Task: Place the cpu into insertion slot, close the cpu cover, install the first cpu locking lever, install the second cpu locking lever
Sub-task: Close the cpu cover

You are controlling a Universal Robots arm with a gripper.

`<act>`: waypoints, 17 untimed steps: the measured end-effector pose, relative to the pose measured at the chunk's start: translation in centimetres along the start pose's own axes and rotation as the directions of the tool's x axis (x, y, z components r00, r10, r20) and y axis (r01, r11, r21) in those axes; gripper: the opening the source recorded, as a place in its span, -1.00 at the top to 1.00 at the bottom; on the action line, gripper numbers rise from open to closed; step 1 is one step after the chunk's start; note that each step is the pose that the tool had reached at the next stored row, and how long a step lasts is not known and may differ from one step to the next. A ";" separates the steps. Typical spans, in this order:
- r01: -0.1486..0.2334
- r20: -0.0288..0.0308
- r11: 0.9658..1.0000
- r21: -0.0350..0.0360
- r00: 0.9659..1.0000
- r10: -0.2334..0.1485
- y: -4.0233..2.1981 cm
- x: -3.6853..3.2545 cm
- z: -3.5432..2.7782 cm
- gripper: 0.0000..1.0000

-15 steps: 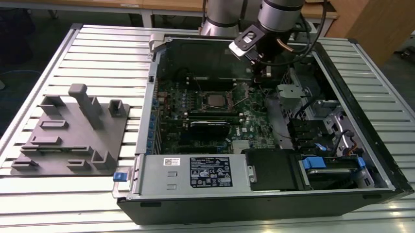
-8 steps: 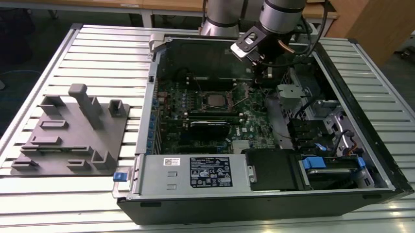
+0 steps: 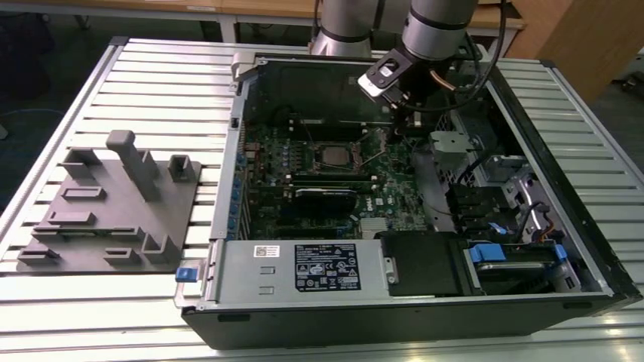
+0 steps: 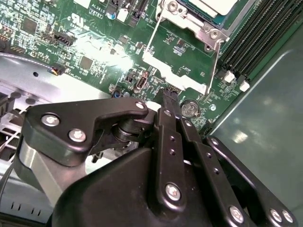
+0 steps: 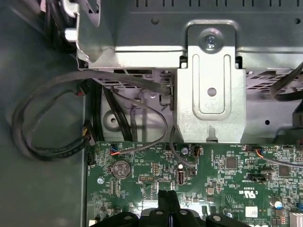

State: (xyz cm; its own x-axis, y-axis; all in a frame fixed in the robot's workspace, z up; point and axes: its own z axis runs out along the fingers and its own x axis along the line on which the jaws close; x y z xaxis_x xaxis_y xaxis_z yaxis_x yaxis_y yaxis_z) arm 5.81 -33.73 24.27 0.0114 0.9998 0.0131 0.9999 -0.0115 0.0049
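The cpu (image 4: 214,4) shows its silvery top inside the insertion slot (image 3: 332,155) on the green board. The cpu cover (image 4: 199,24) lies around the chip as a metal frame. Two thin wire levers (image 4: 152,38) (image 4: 217,59) rise from the frame's corners, unlatched. My gripper (image 4: 168,97) is shut with nothing between its black fingers. It hovers low over the board beside the socket, near a coin cell (image 4: 190,108). In the exterior view the gripper (image 3: 400,119) hangs inside the open case, on the socket's far-right side. In the first wrist view its fingertips (image 5: 168,196) point at the board's edge.
Just beyond the board's edge stand a metal drive bracket (image 5: 211,90) and looped black cables (image 5: 47,127). Memory slots (image 4: 265,33) run past the socket. A power supply (image 3: 302,268) fills the case's near side. A grey fixture plate (image 3: 111,204) sits on the table at the exterior view's left.
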 end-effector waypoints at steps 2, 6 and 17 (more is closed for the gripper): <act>0.000 0.000 1.000 0.001 1.000 0.000 0.01 0.00 0.18 0.80; 0.000 0.000 1.000 0.003 1.000 0.000 -0.02 0.00 0.19 0.80; 0.000 0.000 1.000 0.004 1.000 0.000 -0.37 -0.01 0.20 0.80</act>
State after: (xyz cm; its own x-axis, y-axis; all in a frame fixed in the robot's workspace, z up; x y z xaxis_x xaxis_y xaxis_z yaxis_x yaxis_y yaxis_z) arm 5.45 -33.73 24.07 0.0113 0.9998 0.0131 0.9999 -0.0114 0.0010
